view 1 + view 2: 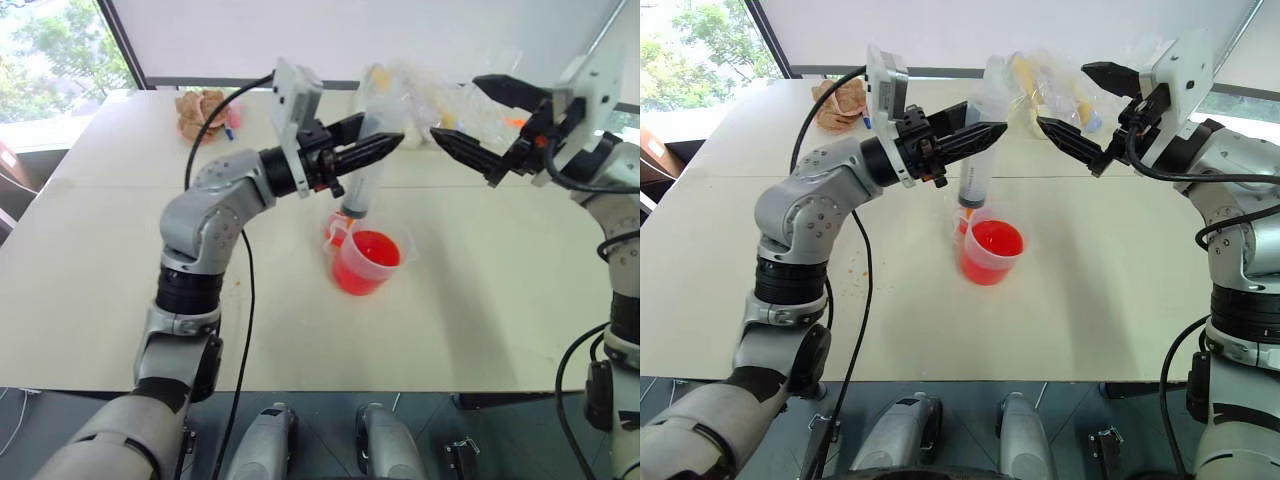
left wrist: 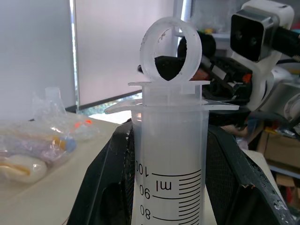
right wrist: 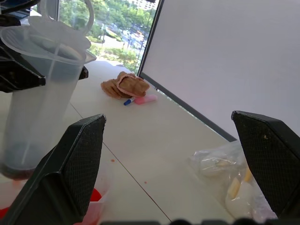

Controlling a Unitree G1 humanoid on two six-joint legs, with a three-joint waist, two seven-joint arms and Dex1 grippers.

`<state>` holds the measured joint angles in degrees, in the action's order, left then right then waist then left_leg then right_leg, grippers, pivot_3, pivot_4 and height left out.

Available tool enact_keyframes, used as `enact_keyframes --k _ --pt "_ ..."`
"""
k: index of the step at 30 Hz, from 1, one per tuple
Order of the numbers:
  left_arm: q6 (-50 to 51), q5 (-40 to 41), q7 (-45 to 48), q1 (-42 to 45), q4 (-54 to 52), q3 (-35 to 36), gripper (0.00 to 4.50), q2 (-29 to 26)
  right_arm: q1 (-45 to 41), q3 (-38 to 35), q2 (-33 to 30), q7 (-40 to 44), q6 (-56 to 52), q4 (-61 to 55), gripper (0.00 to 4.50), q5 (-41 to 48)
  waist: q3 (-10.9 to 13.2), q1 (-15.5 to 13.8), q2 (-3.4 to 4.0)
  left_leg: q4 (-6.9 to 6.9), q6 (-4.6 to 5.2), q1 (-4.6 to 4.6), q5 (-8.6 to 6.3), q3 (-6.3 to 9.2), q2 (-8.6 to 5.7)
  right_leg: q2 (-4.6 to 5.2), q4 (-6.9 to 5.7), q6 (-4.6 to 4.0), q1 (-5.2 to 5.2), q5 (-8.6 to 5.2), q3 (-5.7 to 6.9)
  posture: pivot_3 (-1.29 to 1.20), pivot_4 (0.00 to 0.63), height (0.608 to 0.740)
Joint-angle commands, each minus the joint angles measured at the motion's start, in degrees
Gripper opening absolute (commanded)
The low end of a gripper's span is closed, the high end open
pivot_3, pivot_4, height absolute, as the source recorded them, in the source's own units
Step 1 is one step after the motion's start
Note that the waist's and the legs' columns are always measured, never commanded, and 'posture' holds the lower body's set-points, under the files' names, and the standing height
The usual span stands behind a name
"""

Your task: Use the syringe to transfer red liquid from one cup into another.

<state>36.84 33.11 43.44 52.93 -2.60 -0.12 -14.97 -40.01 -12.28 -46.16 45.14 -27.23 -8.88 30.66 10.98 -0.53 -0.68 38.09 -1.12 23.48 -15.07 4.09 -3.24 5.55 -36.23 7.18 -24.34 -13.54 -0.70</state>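
Syringe (image 1: pixel 368 150) stands almost upright between the two black fingers of the left gripper (image 1: pixel 385 147), which is closed on the upper part of its barrel. The orange tip hangs below this gripper, just behind and left of the larger cup (image 1: pixel 368 262) with the red liquid (image 1: pixel 376 247). The plunger ring (image 2: pixel 171 50) rises above the fingers and looks pushed fully in. The right gripper (image 1: pixel 478 125) is wide open and holds nothing; it waits beside the plunger end, apart from it.

The barrel is smooth, stiff plastic, light while empty, so I judge it can slip or turn under a side pull. A safe place to hold seems the barrel under the flange, and the ring for pulling. The smaller cup I cannot clearly make out.
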Motion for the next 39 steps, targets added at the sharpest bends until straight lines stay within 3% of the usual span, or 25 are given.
enact_keyframes --k 1,14,39 --pt "-0.70 1.13 1.53 2.84 -1.71 1.32 1.44 -1.65 -0.51 -1.94 -0.38 -0.27 0.43 -2.02 4.50 0.65 0.00 0.00 0.00 0.00 0.00 0.00 0.00 0.00 0.00 0.00 0.00 0.00 0.00 0.00 0.00 0.00 0.150 0.737" --pt "4.94 8.28 -1.34 3.77 -5.68 1.97 1.44 0.94 -2.01 -2.10 0.00 -1.57 0.57 -2.65 4.50 0.94 0.00 0.16 0.00 0.00 0.00 -0.01 0.00 0.00 0.03 0.00 0.00 0.00 0.00 0.00 -0.02 0.00 0.150 0.737" --pt "-6.83 -2.84 6.34 -4.49 1.34 -8.31 1.44 2.97 -0.42 0.37 2.22 -0.05 -4.52 -7.75 4.50 6.79 -0.01 0.09 0.02 0.00 0.03 -0.05 -0.02 -0.10 0.04 -0.01 0.00 0.00 0.00 0.00 -0.09 0.00 0.150 0.737"
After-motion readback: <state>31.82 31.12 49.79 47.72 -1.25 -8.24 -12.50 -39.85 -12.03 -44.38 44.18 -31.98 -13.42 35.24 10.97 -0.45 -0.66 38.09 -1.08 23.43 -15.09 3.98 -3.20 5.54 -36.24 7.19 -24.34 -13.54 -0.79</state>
